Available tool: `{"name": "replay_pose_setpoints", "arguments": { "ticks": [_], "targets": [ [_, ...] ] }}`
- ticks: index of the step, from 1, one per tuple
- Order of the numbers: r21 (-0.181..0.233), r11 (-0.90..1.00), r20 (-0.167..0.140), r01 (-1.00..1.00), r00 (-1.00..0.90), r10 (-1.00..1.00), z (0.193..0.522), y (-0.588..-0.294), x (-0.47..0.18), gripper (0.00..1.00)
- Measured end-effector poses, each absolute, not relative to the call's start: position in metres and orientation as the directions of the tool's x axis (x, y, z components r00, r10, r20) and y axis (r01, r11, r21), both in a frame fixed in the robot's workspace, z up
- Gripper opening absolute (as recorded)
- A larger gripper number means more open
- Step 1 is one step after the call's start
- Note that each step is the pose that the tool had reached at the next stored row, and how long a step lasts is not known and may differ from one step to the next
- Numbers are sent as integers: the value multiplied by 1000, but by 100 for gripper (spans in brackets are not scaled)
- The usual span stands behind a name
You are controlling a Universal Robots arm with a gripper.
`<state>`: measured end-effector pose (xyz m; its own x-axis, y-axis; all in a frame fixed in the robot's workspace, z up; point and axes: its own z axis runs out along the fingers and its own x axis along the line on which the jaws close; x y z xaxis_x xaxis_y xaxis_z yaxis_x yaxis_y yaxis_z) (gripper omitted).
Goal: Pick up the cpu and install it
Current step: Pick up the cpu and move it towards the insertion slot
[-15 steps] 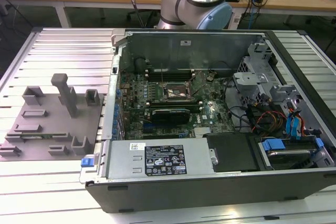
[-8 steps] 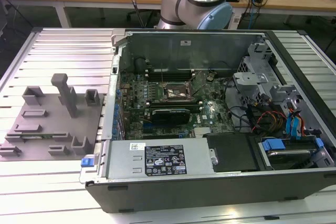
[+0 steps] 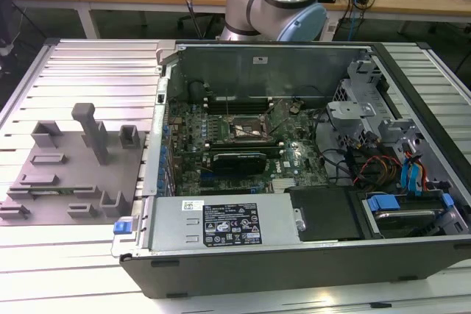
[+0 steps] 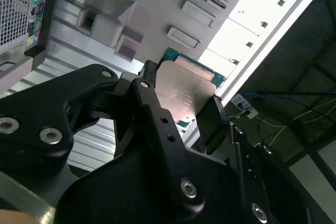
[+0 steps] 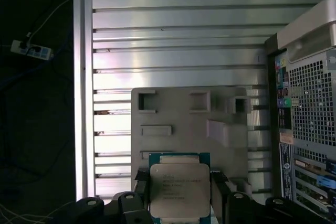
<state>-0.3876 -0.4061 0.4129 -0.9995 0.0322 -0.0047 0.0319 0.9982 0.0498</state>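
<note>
One cpu [image 5: 180,188] between jaws, metal top camera-ward

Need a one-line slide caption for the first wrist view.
The hand grips the cpu by two opposite edges over the grey tray, computer case alongside.

Grey tray [image 3: 73,176] by open PC case [image 3: 294,273]

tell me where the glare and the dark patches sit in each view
first wrist view: glare streaks across the slatted table, darkness beyond its edge, the cpu evenly lit; second wrist view: a pinkish sheen on the cpu, the table washed out white, the gripper nearly black against it; exterior view: even overhead light, bright reflections on the table by the computer case.
</note>
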Motion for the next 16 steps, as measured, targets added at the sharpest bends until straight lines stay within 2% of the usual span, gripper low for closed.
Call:
{"name": "replay_pose_setpoints", "arguments": {
  "ticks": [16],
  "targets": [
    [50, 998, -5, 32, -999, 32, 413, -406, -357, 55]
  ]
}}
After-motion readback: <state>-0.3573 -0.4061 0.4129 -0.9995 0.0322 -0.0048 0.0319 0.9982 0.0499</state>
